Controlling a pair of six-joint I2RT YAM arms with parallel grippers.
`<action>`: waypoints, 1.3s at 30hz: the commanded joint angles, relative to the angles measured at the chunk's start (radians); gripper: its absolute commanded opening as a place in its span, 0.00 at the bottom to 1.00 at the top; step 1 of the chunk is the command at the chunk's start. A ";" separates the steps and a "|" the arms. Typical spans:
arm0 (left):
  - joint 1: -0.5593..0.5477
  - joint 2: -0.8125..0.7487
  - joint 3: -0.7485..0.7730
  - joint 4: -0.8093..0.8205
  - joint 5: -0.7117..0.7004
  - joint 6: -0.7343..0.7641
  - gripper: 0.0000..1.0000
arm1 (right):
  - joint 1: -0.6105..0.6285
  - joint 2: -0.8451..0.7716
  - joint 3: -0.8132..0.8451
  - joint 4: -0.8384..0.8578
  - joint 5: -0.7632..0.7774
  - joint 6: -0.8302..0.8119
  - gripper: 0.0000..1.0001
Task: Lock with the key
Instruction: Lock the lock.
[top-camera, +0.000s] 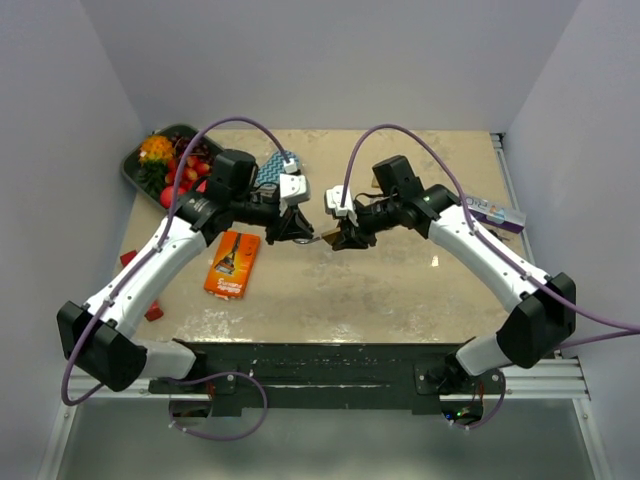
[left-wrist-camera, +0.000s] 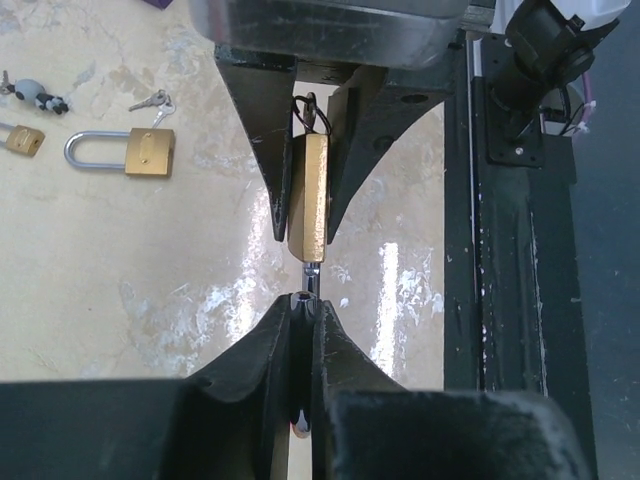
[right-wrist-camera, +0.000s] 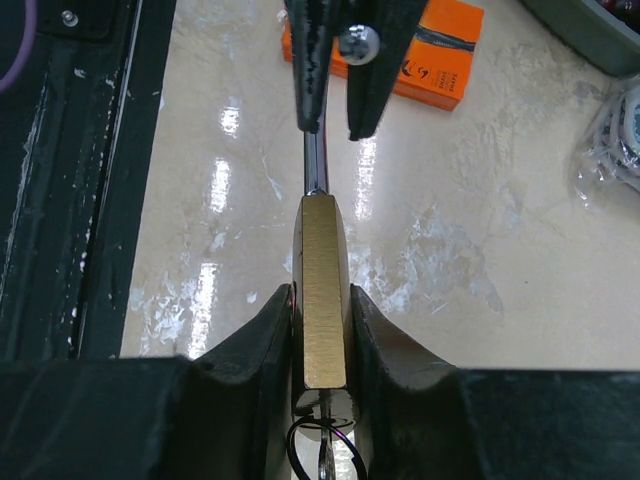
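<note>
My right gripper (top-camera: 347, 238) is shut on a brass padlock (top-camera: 331, 238), held edge-on above the table's middle. In the right wrist view the padlock's body (right-wrist-camera: 322, 270) sits clamped between my fingers (right-wrist-camera: 265, 330), with a black ring behind it. My left gripper (top-camera: 298, 233) faces it and is shut on the padlock's silver shackle (left-wrist-camera: 311, 277). The shackle runs straight into the padlock's top end. In the left wrist view the padlock (left-wrist-camera: 315, 200) hangs between the right gripper's jaws, just beyond my left gripper (left-wrist-camera: 305, 300).
A larger brass padlock (left-wrist-camera: 148, 152), a small one (left-wrist-camera: 22, 140) and loose keys (left-wrist-camera: 150, 100) lie on the table. An orange box (top-camera: 232, 263) lies front left, a tray of fruit (top-camera: 165, 160) back left, a purple box (top-camera: 495, 213) at right.
</note>
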 joint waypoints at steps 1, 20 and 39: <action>0.086 0.060 0.080 0.100 0.087 -0.159 0.14 | 0.002 -0.086 -0.011 0.192 -0.066 0.126 0.00; 0.378 -0.016 -0.040 0.220 0.223 -0.169 0.85 | -0.063 -0.172 -0.087 0.519 -0.106 0.569 0.00; 0.117 -0.113 -0.121 0.353 0.125 -0.156 0.56 | -0.054 -0.212 -0.097 0.704 -0.200 0.753 0.00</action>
